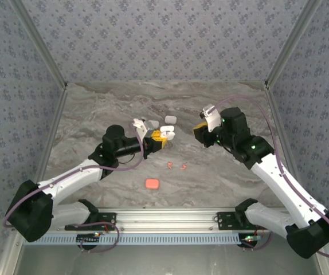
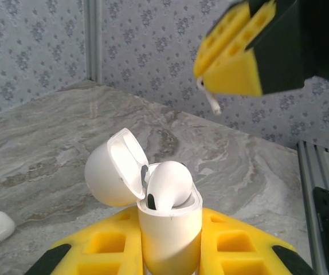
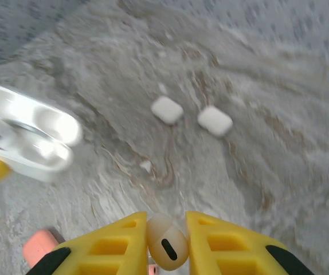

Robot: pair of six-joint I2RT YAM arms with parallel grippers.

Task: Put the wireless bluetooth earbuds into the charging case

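My left gripper (image 1: 156, 140) (image 2: 169, 224) is shut on an upright white charging case (image 2: 170, 229) (image 1: 143, 124). Its lid hangs open to the left, and one white earbud (image 2: 169, 182) sits in a slot. My right gripper (image 1: 200, 132) (image 3: 167, 219) is shut on another white earbud (image 3: 168, 245), held above the table to the right of the case. In the left wrist view that gripper (image 2: 233, 57) hovers at upper right with the earbud stem (image 2: 211, 102) hanging below it. The open case (image 3: 30, 137) appears blurred at the left of the right wrist view.
Two closed white cases (image 3: 166, 109) (image 3: 215, 120) lie further back on the marble table (image 1: 222, 172). An orange-red case (image 1: 152, 184) and two orange-red earbuds (image 1: 171, 165) (image 1: 183, 167) lie toward the near edge. Patterned walls enclose the table.
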